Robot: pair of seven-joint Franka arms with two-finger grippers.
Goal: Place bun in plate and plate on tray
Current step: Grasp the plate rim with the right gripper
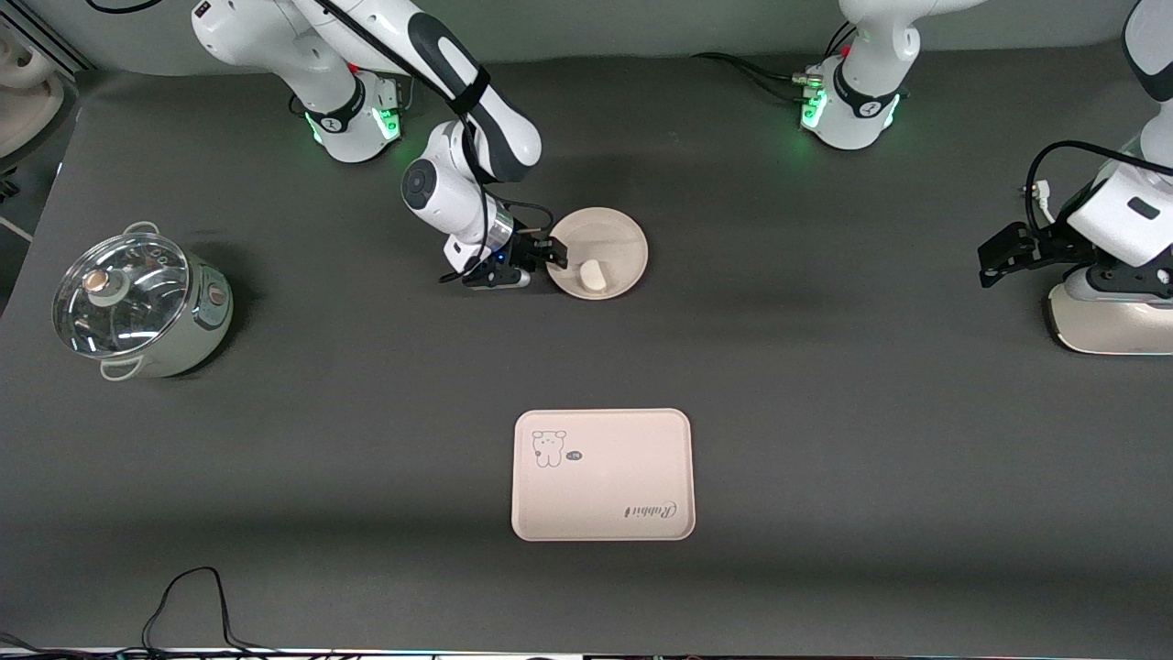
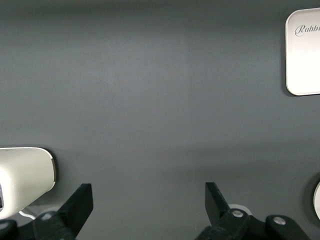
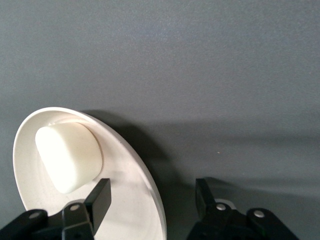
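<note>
The round beige plate (image 1: 607, 231) lies on the table near the right arm's base, with the off-white bun (image 1: 594, 274) in it. My right gripper (image 1: 553, 254) is low at the plate's rim on the right arm's side, open, with one finger inside the plate and one outside. The right wrist view shows the bun (image 3: 69, 156), the plate (image 3: 131, 197) and the open gripper (image 3: 152, 200) straddling the rim. The rabbit tray (image 1: 601, 474) lies empty, nearer to the front camera. My left gripper (image 1: 997, 255) waits open and empty at the left arm's end of the table.
A white pot with a glass lid (image 1: 137, 302) stands toward the right arm's end. A cream rounded object (image 1: 1109, 323) sits under the left arm. The left wrist view shows the tray's corner (image 2: 305, 55), that cream object (image 2: 25, 172) and the open left gripper (image 2: 149, 202).
</note>
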